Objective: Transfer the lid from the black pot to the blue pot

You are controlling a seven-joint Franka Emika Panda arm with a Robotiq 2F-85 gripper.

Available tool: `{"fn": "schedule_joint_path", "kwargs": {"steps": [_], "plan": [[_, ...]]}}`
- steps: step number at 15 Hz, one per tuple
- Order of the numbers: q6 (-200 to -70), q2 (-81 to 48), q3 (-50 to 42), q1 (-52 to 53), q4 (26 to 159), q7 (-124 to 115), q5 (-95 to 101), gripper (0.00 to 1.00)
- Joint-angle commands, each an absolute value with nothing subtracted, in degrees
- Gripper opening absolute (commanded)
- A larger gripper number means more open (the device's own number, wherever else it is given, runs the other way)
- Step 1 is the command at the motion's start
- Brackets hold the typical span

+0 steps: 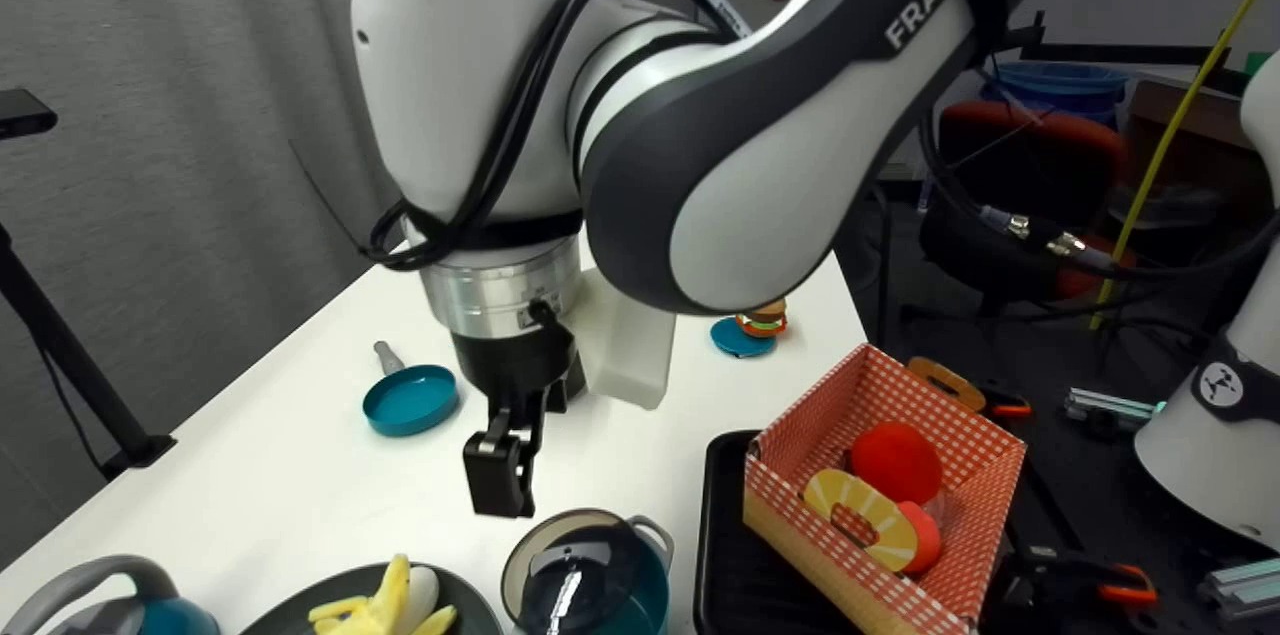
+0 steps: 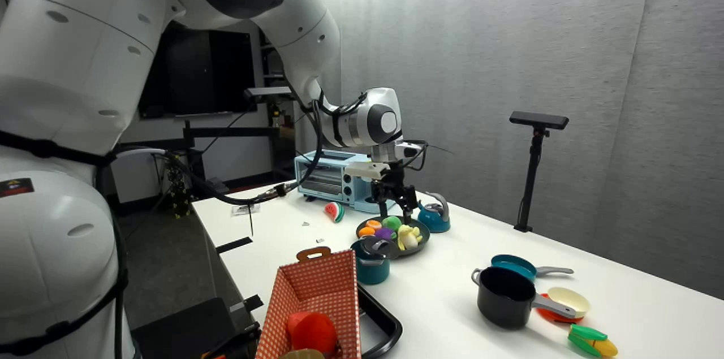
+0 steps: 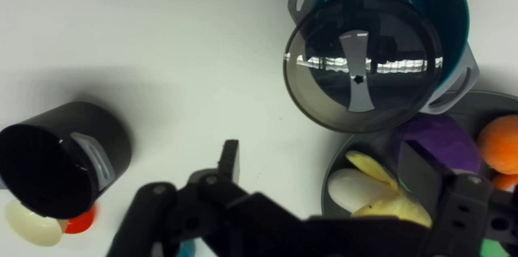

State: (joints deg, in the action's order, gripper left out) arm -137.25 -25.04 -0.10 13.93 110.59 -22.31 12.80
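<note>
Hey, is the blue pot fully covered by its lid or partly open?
Partly open: in the wrist view the lid sits off-centre, overhanging one side of the blue pot and leaving some teal inside uncovered.

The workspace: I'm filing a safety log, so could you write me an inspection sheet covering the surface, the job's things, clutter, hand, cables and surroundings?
Surface: white table; spills, nothing seen.
Lid: off-centre on the blue pot, overhanging its rim; part of the mouth is uncovered.
Black pot: upright, uncovered.
Clutter: grey pan with toy food beside the blue pot; checked box, tray, kettle, oven.
Hand: open, above the table; nothing seen in its grip.
Cables: black, looped along the arm; wear cannot be judged.
Surroundings: curtain, stand, red chair; people, nothing seen.
</note>
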Motion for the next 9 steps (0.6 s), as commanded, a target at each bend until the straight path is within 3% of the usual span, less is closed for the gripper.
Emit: {"fn": "schedule_joint_path", "kwargs": {"steps": [1,9], "plan": [[-138.9,-17.5,-1.0,12.2,118.0,-23.3,11.8,1.00],[-138.9,-5.5,-2.4,9.6,132.1,-28.9,13.6,1.00]]}}
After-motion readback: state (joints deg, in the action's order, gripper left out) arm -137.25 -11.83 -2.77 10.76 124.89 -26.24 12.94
